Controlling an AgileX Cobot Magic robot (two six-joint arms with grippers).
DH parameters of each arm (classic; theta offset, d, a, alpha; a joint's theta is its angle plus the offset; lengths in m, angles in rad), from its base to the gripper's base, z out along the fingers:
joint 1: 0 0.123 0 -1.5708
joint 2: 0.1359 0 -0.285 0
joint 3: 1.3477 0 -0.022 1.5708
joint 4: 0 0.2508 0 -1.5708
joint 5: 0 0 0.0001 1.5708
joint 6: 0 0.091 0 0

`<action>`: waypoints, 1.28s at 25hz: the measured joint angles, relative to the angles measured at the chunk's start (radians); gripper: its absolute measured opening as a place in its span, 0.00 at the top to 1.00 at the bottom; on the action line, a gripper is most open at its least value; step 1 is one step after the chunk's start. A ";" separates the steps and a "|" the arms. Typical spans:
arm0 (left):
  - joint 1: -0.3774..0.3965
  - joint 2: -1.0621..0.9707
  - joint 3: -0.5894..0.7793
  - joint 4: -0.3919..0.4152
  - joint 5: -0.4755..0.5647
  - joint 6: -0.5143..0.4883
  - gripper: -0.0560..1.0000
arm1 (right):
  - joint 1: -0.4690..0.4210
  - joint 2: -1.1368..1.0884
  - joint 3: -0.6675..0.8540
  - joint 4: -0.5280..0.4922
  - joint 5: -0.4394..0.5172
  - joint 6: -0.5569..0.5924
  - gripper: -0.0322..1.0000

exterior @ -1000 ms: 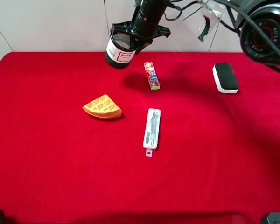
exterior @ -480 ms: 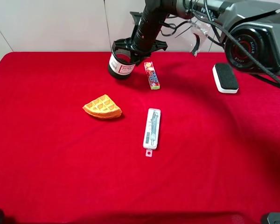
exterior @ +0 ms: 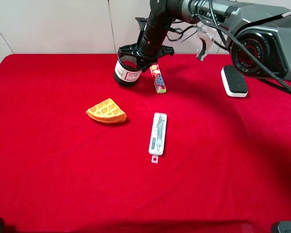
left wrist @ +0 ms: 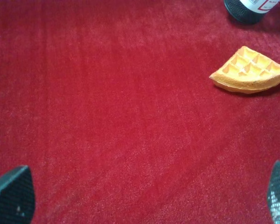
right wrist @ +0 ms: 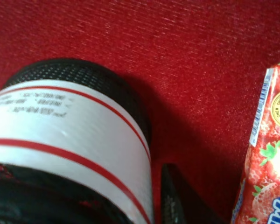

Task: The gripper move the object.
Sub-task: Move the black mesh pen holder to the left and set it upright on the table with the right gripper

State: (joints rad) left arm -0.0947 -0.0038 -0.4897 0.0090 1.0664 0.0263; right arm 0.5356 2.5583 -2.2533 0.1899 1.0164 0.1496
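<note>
The black mesh pen cup (exterior: 127,72) is found near the far edge of the red cloth (exterior: 63,170), a little left of that edge's middle. It is held by the right gripper (exterior: 138,54), which has been reached across from the right side. The gripper is set above the cup and over the side of its rim that faces the right edge, and the jaws are clamped on the cup's wall there. In the right wrist view one dark finger (right wrist: 171,198) is seen close against the outside of the wall, just beside the white label with red stripes; the other finger is hidden. The cup is tilted slightly, and whether its base rests fully on the cloth cannot be told.

A strawberry candy pack (exterior: 158,78) is laid just beside the cup, on the side toward the right edge. A waffle wedge (exterior: 106,111) is placed nearer the middle of the cloth, and a packaged pen (exterior: 157,133) beside it. A black-and-white eraser (exterior: 234,80) is set toward the far right corner.

The left gripper (left wrist: 145,193) is held over bare cloth with its jaws spread wide.
</note>
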 joint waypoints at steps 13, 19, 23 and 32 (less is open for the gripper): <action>0.000 0.000 0.000 0.000 0.000 0.000 0.01 | 0.000 0.000 -0.005 0.005 -0.001 0.000 0.50; 0.000 0.000 0.000 0.000 0.000 0.000 0.01 | 0.000 0.000 -0.092 0.012 0.027 0.000 0.46; 0.000 0.000 0.000 0.000 0.000 0.000 0.01 | 0.000 0.000 -0.176 0.014 0.078 0.000 0.46; 0.000 0.000 0.000 0.000 0.000 0.000 0.01 | 0.000 0.000 -0.299 0.000 0.197 0.000 0.46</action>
State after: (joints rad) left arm -0.0947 -0.0038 -0.4897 0.0090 1.0664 0.0263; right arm 0.5356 2.5583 -2.5526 0.1898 1.2133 0.1496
